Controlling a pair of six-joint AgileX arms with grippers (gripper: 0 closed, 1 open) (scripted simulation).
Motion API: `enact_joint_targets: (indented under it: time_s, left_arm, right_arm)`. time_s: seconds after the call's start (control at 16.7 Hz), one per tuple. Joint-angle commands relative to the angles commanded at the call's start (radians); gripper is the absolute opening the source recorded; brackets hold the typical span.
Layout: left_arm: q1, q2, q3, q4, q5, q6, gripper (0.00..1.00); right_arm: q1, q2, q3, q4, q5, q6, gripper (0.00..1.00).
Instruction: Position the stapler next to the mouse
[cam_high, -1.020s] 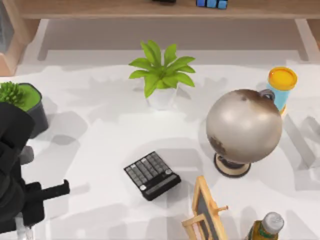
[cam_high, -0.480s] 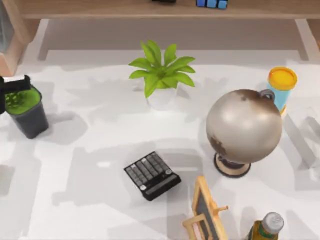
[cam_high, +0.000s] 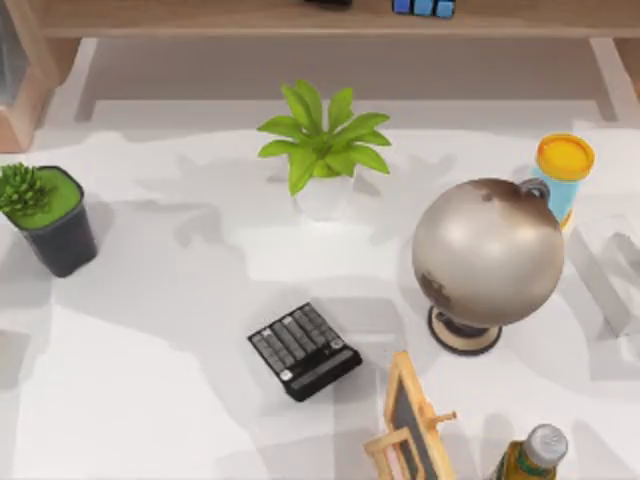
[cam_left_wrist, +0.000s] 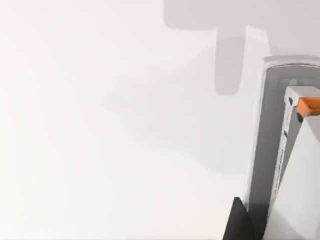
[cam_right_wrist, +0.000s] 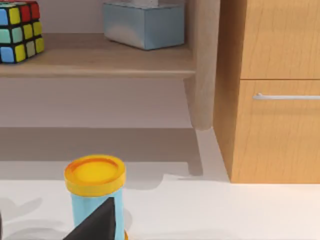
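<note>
- The pale grey-white narrow stapler with an orange tip (cam_left_wrist: 280, 150) is seen against the white table (cam_left_wrist: 100, 125) under the left wrist camera; whether that hand holds it cannot be told.
- Risk: no mouse is identifiable, so placement could drift toward the black keyed calculator (cam_high: 304, 351).

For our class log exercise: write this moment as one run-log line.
stapler: under left wrist camera, seen against table, left tool state can't be told | calculator: table centre, untouched | globe: right | mouse: not located

You're looking at a brightly, evenly lit scene. Soft grey shadows mottle the white desk (cam_high: 150, 400), falling beside the globe (cam_high: 488, 252) and the calculator (cam_high: 304, 350). No glare on the desk, and edges read crisp.
</note>
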Motion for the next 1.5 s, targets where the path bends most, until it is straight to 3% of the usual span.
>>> enact_joint_targets:
  time_s: [0.42, 1.5]
  left_arm:
    - [0.114, 0.295, 0.184, -0.073, 0.005, 0.198, 0.00]
    - [0.114, 0.270, 0.192, -0.035, 0.004, 0.205, 0.00]
  right_arm:
    - [0.000, 0.000, 0.000, 0.000, 0.000, 0.000, 1.00]
    - [0.000, 0.000, 0.000, 0.000, 0.000, 0.000, 1.00]
